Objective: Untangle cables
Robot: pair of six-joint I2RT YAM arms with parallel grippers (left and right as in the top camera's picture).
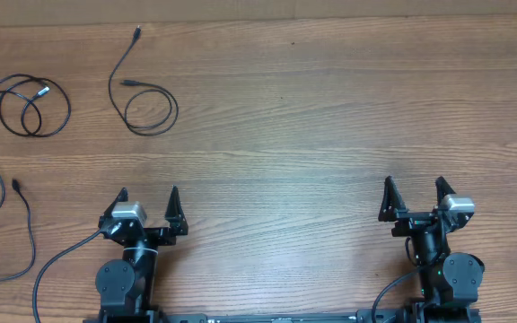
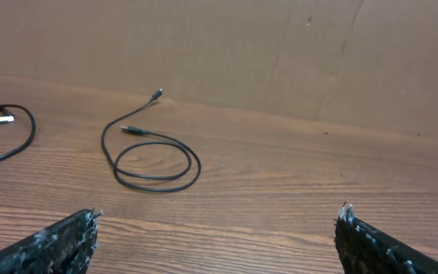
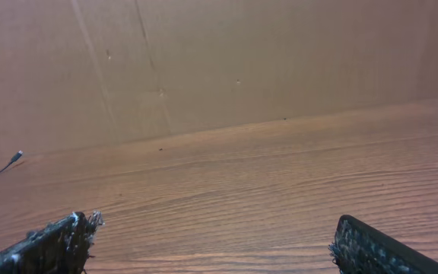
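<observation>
Left gripper [image 1: 148, 193]: jaws spread as wide as they go and holding nothing. It is parked well above the near edge of the surface, pointing at the cables but well short of them, so it looks like a waiting pose rather than a reach.
Right gripper [image 1: 414, 182]: equally wide open and empty, at the near edge on the other side. No cord lies near it, and its wrist view catches only a plug tip and a sliver of cord at the far left.
Surface [image 1: 330, 117]: wood-grain top, bare across the middle and right. All the cords are on the left side, so I judge any further work belongs to the left arm.
Cardboard wall [image 2: 242, 53]: stands along the far edge as a backdrop and touches no cable.
Edge cable [image 1: 29, 224]: the longest run, at the left border beside the left arm. A plug end shows and the cord trails off the frame. I cannot tell whether the curve above it is the same cord.
Coiled cable [image 1: 39, 90]: far left corner, with loops overlapping themselves and a pale plug inside. It is the only one that may need loosening.
Single-loop cable [image 1: 109, 85]: just right of the coil and apart from it. It makes one open ring with both ends free, and it lies ahead of the left gripper.
Progress: the cords lie separate from each other, so the task looks close to finished.
</observation>
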